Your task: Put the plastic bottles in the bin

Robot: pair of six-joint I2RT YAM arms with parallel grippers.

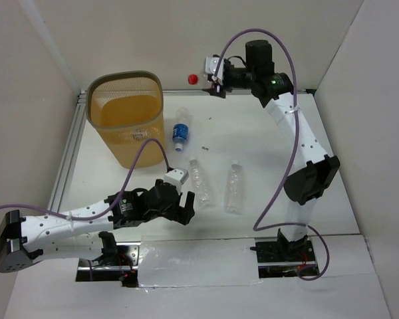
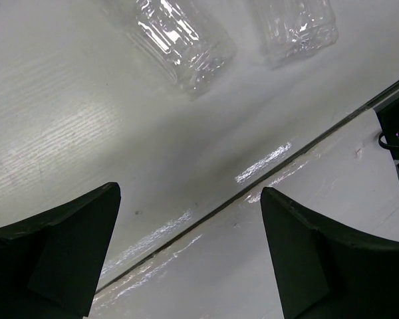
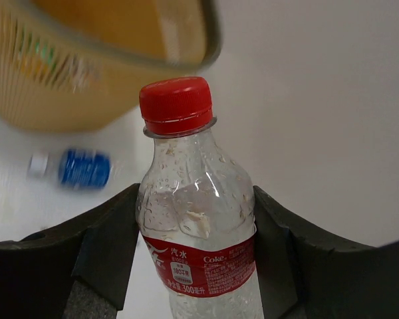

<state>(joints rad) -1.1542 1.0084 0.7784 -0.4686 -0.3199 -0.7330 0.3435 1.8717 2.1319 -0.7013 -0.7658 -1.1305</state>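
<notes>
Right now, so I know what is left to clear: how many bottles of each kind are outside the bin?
Plain clear bottles, lying down: 2
Blue-labelled bottle, lying down: 1
Red-capped bottle, held in the right end effector: 1
Total: 4

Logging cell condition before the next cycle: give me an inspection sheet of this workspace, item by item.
Surface: white table, taped seam near the arm bases.
Job's things: orange-yellow mesh bin far left; blue-labelled clear plastic bottle lying beside it; two clear plastic bottles lying mid-table; red-capped clear bottle held.
Clutter: small dark speck mid-table.
Grippers: left gripper open, empty; right gripper shut on the red-capped bottle.
Cables: purple cables loop off both arms.
Surroundings: white walls.
</notes>
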